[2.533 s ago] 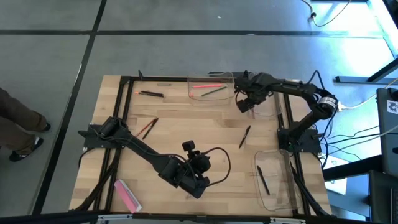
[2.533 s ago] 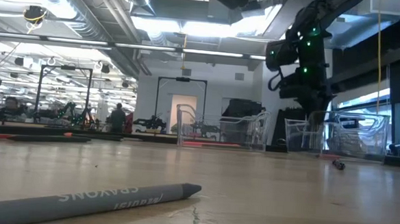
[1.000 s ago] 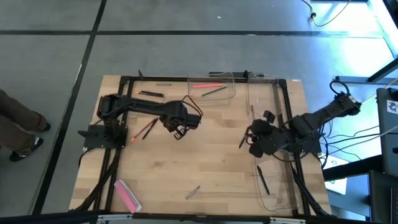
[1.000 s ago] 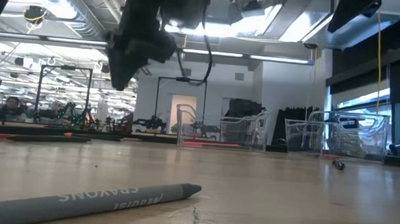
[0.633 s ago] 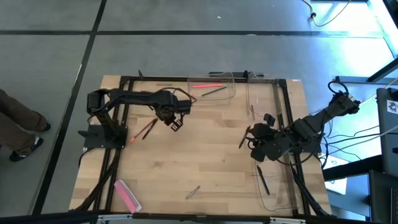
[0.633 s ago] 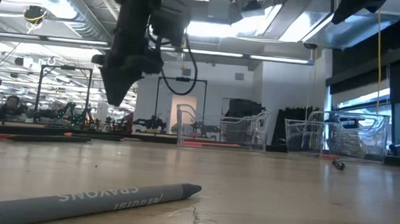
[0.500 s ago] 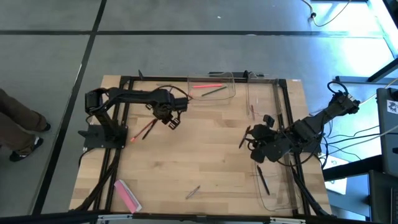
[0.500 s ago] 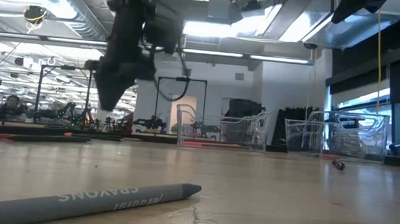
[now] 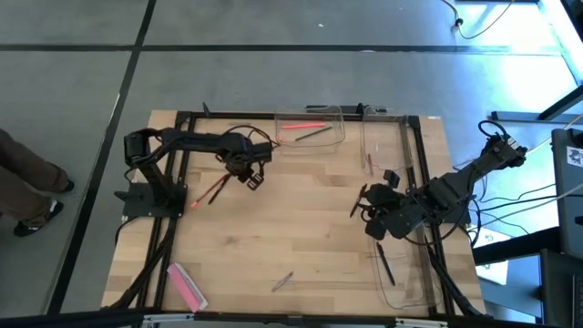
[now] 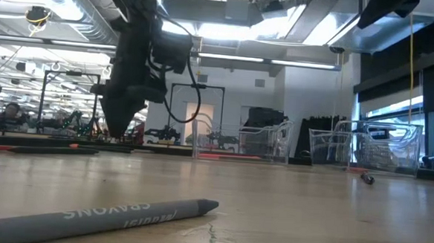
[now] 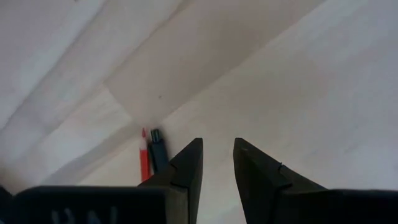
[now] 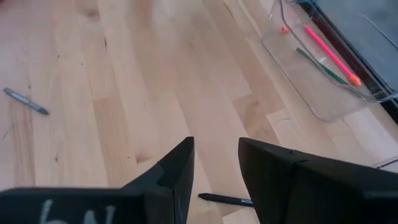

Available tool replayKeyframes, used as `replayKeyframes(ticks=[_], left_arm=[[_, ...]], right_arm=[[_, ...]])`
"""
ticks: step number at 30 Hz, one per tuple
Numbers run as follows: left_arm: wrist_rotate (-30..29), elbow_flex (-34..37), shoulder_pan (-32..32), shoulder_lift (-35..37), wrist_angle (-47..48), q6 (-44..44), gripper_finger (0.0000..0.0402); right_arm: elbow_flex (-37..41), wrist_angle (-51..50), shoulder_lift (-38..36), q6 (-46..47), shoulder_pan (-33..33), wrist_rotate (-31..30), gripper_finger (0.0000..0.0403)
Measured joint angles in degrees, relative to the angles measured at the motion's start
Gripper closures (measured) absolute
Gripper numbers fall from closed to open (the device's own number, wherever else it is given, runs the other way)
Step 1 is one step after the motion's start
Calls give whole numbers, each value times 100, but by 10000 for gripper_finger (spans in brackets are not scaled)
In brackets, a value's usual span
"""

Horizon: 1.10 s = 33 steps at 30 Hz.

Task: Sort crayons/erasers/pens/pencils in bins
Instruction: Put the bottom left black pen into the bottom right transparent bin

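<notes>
At the near left corner of the desk [image 9: 301, 246] the pink eraser [image 9: 186, 285] lies flat and alone, well apart from both my arms. Farther back on that side my left claw [image 9: 252, 179] hangs low over the bare wood, its fingers [image 11: 186, 171] a little spread and pinching nothing; a red stick [image 9: 210, 190] and a dark pen [image 9: 221, 183] lie side by side just beside it. Near the front edge in the middle a grey crayon [image 10: 104, 217] lies on its side. Along the far edge stands a clear bin [image 9: 339, 137] with a pink stick [image 9: 303, 126] and a green stick [image 9: 313, 133] inside. On the right my right claw [image 9: 366, 210] hovers empty, fingers [image 12: 178, 171] parted, high above the desk. A second bin [image 9: 412, 294] near the right front corner holds another dark pen [image 9: 385, 263].
</notes>
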<state>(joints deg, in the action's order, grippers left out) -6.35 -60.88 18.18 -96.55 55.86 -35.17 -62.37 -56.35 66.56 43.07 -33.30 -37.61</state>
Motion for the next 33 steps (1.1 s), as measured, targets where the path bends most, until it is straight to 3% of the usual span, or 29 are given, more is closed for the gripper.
replayKeyframes(ticks=[12,22,33], left_arm=[[-167,179,496,-4,-63,-176,319],[-234,773,537,-7,-526,42,319],[-339,804,517,-7,-691,124,319]], right_arm=[[4,4,21,-2,0,-481,275],[4,4,21,-2,0,-485,275],[4,4,21,-2,0,-487,275]])
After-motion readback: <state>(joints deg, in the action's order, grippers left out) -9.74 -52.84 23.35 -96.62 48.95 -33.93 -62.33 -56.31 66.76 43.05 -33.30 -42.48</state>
